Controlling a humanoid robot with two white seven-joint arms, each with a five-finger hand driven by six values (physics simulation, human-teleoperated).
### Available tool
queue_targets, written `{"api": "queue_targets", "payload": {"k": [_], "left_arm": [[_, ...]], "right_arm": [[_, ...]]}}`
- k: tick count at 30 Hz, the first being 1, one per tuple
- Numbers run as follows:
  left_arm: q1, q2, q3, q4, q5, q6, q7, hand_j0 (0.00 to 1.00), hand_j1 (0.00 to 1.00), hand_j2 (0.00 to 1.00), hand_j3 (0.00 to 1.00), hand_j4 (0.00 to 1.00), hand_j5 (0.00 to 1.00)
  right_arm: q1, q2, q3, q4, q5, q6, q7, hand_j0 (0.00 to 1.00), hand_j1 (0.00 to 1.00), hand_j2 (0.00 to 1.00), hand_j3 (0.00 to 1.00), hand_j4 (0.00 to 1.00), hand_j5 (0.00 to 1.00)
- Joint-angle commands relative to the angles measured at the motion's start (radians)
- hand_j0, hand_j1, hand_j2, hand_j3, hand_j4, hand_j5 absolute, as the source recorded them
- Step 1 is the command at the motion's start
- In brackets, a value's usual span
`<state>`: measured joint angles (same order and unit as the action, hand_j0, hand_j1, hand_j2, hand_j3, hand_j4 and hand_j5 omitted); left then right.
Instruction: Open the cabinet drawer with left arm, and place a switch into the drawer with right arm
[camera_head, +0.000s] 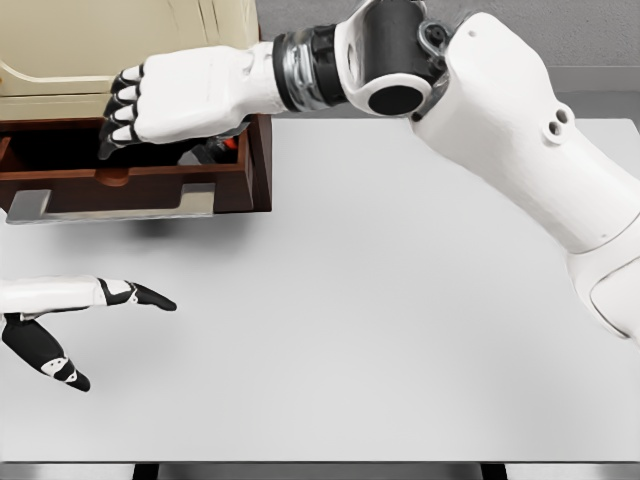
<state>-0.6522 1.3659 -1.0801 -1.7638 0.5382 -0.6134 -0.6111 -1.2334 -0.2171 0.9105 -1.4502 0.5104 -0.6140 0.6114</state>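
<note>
Right robot hand (165, 97) curled over open drawer (130, 185), contents hidden

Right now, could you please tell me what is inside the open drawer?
The drawer shows a dark interior with the right hand reaching over it. A small dark object peeks out beneath the hand; the hand covers the rest.

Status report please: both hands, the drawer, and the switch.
Right hand over open drawer, fingers curled, grasp unclear. Left hand open, low over table. Switch not clearly seen. Nothing in the way.
</note>
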Motion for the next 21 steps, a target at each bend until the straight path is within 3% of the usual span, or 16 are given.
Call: {"api": "queue_targets", "payload": {"k": [1,3,6,8,10,12,16,21], "left_arm": [[0.000,0.001,0.002,0.000,0.009,0.002,0.000,1.00,1.00,1.00,1.00,1.00,1.00],[0.000,0.001,0.002,0.000,0.009,0.002,0.000,1.00,1.00,1.00,1.00,1.00,1.00],[0.000,0.001,0.002,0.000,0.009,0.002,0.000,1.00,1.00,1.00,1.00,1.00,1.00],[0.000,0.001,0.002,0.000,0.009,0.002,0.000,1.00,1.00,1.00,1.00,1.00,1.00],[0.000,0.001,0.002,0.000,0.011,0.002,0.000,1.00,1.00,1.00,1.00,1.00,1.00],[0.002,0.001,0.000,0.000,0.011,0.002,0.000,1.00,1.00,1.00,1.00,1.00,1.00],[0.002,0.001,0.000,0.000,0.011,0.002,0.000,1.00,1.00,1.00,1.00,1.00,1.00],[0.002,0.001,0.000,0.000,0.011,0.002,0.000,1.00,1.00,1.00,1.00,1.00,1.00]], "right_arm": [[0.005,-0.157,-0.051,-0.211,-0.041,0.003,-0.001,1.00,1.00,1.00,1.00,1.00,1.00],[0.063,-0.286,-0.119,-0.222,-0.115,0.003,-0.001,1.00,1.00,1.00,1.00,1.00,1.00],[0.248,-0.456,-0.265,-0.226,-0.116,0.003,-0.001,1.00,1.00,1.00,1.00,1.00,1.00],[0.420,-0.541,-0.412,-0.225,-0.116,0.003,-0.001,1.00,1.00,1.00,1.00,1.00,1.00],[0.523,-0.582,-0.487,-0.220,-0.116,0.003,-0.001,1.00,1.00,1.00,1.00,1.00,1.00],[0.581,-0.623,-0.505,-0.205,-0.113,0.003,-0.001,1.00,1.00,1.00,1.00,1.00,1.00],[0.646,-0.633,-0.529,-0.182,-0.101,0.003,-0.001,1.00,1.00,1.00,1.00,1.00,1.00],[0.667,-0.633,-0.529,-0.171,-0.073,0.003,-0.001,1.00,1.00,1.00,1.00,1.00,1.00]]}}
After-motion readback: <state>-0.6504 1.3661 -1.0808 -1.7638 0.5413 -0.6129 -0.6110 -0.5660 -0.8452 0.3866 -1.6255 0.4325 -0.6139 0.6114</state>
